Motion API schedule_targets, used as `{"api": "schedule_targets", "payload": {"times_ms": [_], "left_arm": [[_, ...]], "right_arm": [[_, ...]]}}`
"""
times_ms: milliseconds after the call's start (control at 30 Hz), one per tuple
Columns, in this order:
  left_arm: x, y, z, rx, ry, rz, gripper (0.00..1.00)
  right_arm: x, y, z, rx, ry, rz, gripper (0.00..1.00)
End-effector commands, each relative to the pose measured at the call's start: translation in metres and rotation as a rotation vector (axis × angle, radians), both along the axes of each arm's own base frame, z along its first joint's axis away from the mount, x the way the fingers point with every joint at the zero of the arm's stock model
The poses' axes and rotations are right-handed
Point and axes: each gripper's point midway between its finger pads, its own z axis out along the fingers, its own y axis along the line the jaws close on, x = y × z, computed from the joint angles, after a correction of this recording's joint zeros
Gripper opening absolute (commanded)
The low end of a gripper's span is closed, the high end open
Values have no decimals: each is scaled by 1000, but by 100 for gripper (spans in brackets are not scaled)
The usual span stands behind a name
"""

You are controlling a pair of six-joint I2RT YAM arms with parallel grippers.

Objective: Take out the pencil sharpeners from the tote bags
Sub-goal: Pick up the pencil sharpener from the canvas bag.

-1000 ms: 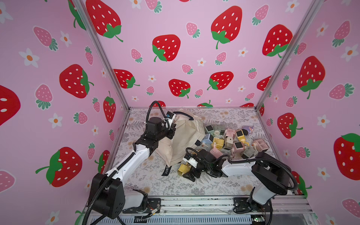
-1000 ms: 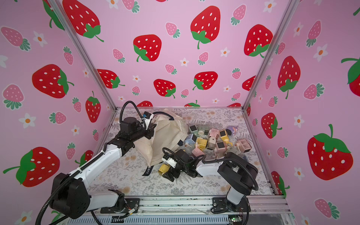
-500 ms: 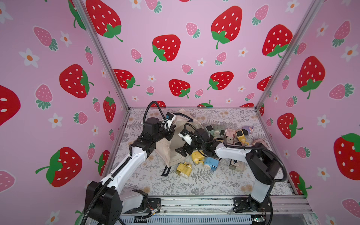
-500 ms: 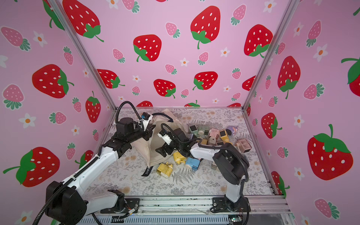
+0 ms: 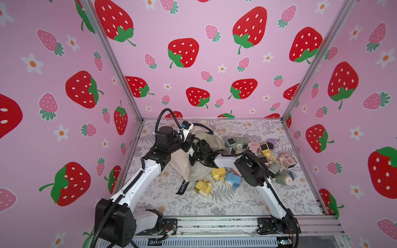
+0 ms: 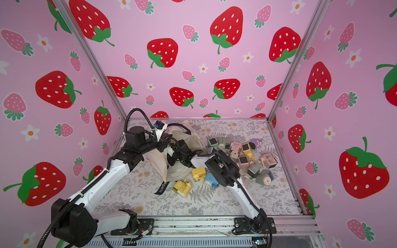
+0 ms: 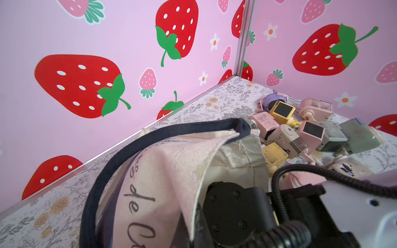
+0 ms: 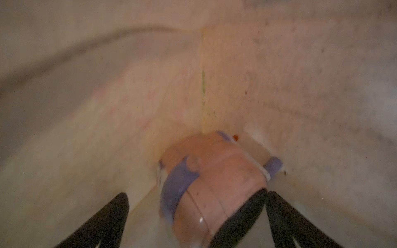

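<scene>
Left hand (image 5: 188, 143) is clamped shut on the tote bag (image 5: 199, 174) rim, holding its mouth up. Right hand (image 8: 194, 193) is inside the bag, jaws spread wide either side of a pink-and-purple sharpener (image 8: 214, 171) in a seam corner, one finger against it, no grip visible. Other sharpeners (image 5: 264, 150) lie on the counter (image 5: 225, 206): two yellow and one blue beside the bag, the rest piled on the right arm's side.

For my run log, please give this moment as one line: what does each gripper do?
left gripper: shut on tote bag rim | right gripper: open inside it, around pink-purple sharpener | step: grasp not yet made
</scene>
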Motion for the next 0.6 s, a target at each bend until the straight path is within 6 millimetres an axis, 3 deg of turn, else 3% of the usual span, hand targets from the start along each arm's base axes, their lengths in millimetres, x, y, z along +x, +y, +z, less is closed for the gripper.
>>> {"api": "schedule_targets", "payload": {"times_ms": [0,133,233,400,567], "left_arm": [[-29,-37,53,-112,-114,-242,0],[-39,-47,57,-145,-104,-321,0],[-40,-47,55,-127,-103,-317,0],[-31,-39,39,-89,-110,-244,0],[-16,-29,21,-41,-82,-156,0]], "right_arm": [[7,21,-1,41,60,5,99],[19,39,-14,0,106,-4,99],[20,37,-26,-30,122,-19,99],[10,18,-37,-84,122,-30,91],[-13,-17,-22,-106,79,-20,79]]}}
